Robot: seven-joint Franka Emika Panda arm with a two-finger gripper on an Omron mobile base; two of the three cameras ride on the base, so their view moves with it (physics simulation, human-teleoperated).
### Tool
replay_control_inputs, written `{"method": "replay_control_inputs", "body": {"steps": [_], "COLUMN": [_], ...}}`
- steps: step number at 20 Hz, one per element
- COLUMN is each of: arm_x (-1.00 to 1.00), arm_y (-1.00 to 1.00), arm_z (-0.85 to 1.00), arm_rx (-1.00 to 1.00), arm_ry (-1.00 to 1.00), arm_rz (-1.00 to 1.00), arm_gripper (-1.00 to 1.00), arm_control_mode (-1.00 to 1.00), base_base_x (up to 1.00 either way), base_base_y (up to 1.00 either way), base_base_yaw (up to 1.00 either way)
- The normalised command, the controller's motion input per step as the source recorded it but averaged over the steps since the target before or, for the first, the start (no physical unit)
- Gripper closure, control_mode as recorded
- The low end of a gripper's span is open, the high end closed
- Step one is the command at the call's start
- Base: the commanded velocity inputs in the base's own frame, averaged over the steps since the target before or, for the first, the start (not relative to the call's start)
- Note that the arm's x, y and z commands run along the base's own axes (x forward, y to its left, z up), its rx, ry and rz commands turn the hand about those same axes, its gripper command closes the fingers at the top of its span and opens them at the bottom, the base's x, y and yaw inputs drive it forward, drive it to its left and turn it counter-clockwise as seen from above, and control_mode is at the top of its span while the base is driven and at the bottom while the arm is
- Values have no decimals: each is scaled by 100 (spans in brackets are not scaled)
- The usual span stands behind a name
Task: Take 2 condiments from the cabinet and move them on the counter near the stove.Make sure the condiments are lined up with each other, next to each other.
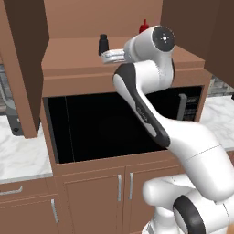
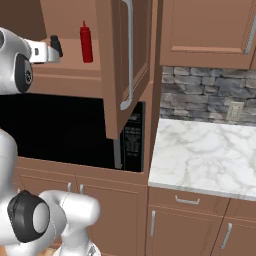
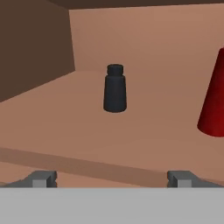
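The cabinet [image 1: 73,50] stands open, with both condiments upright on its bare wooden shelf [image 3: 65,118]. The squat black shaker [image 3: 115,89] [image 1: 103,44] [image 2: 56,44] stands toward the shelf's left. The red squeeze bottle [image 3: 214,100] [image 2: 86,42] [image 1: 144,26] is further right and partly behind my arm in the left base view. My gripper [image 3: 112,179] [image 1: 106,55] [image 2: 49,53] is open at the shelf's front edge, facing the shaker, a short way from it and holding nothing. White marble counter [image 2: 200,150] lies lower right. The stove is out of view.
An open cabinet door [image 2: 125,60] with a silver handle hangs right of the shelf, another [image 1: 23,59] on the left. A black microwave [image 1: 100,123] sits under the shelf. Marble worktop [image 1: 18,157] also lies lower left. A stone backsplash [image 2: 210,92] backs the right counter.
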Motion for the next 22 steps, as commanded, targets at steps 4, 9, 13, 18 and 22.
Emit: {"method": "replay_control_inputs", "body": {"steps": [4, 9, 13, 18, 22], "arm_x": [31, 29, 30, 30, 32], "arm_y": [2, 0, 1, 11, 12], "arm_z": [7, 4, 0, 0, 0], "arm_rx": [0, 0, 0, 0, 0], "arm_ry": [2, 1, 0, 0, 0], "arm_rz": [-4, -1, 0, 0, 0], "arm_gripper": [-100, -100, -100, -100, -100], "arm_control_mode": [-100, -100, -100, -100, -100], "base_base_x": [0, 0, 0, 0, 0], "base_base_y": [0, 0, 0, 0, 0], "base_base_yaw": [0, 0, 0, 0, 0]}}
